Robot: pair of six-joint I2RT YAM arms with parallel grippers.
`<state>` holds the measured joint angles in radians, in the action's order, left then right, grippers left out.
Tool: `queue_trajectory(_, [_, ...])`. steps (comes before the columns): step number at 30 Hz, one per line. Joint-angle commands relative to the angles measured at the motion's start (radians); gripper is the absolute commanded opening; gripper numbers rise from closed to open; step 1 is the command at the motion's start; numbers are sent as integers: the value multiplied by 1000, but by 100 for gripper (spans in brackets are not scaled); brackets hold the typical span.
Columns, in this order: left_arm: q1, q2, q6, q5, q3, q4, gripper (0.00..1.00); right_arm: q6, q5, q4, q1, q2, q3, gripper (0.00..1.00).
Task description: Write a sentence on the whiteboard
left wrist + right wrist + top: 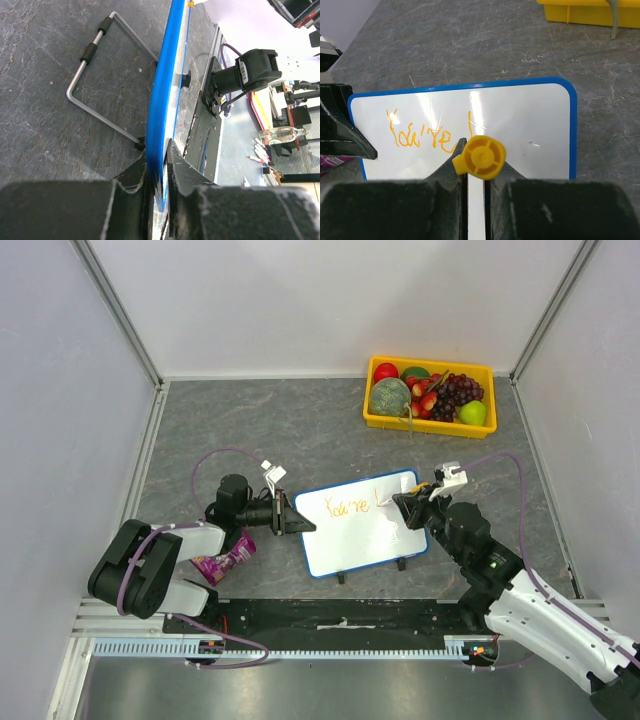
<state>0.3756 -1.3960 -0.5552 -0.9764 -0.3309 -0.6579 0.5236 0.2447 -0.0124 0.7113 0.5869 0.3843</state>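
Note:
The whiteboard (365,532), white with a blue frame, stands tilted on the grey table between my grippers. The sentence (346,507) in orange reads "You're" plus one upright stroke of a further letter. My left gripper (291,522) is shut on the whiteboard's left edge; the left wrist view shows the blue frame (163,95) pinched in my left gripper (159,167). My right gripper (408,504) is shut on a yellow-orange marker (480,158), seen end-on, its tip hidden against the whiteboard (525,125) just right of the lettering (417,136).
A yellow tray (378,421) of fruit stands at the back right, also in the right wrist view (580,15). A purple packet (224,562) lies by the left arm. The board's wire stand (95,107) rests on the table behind it. Enclosure walls surround the table.

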Motion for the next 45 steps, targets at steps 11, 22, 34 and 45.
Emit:
queue_trajectory(11, [5,-20,94,53,1,44,2,-57,73,-14,-4,37,126,0])
queue_trajectory(22, [3,-20,94,51,1,44,2,-65,93,-6,-4,62,102,0])
queue_trajectory(34, [5,-23,95,51,1,44,2,-56,48,-34,-3,45,67,0])
queue_trajectory(45, [3,-23,95,51,1,44,2,-45,36,-110,-4,2,30,0])
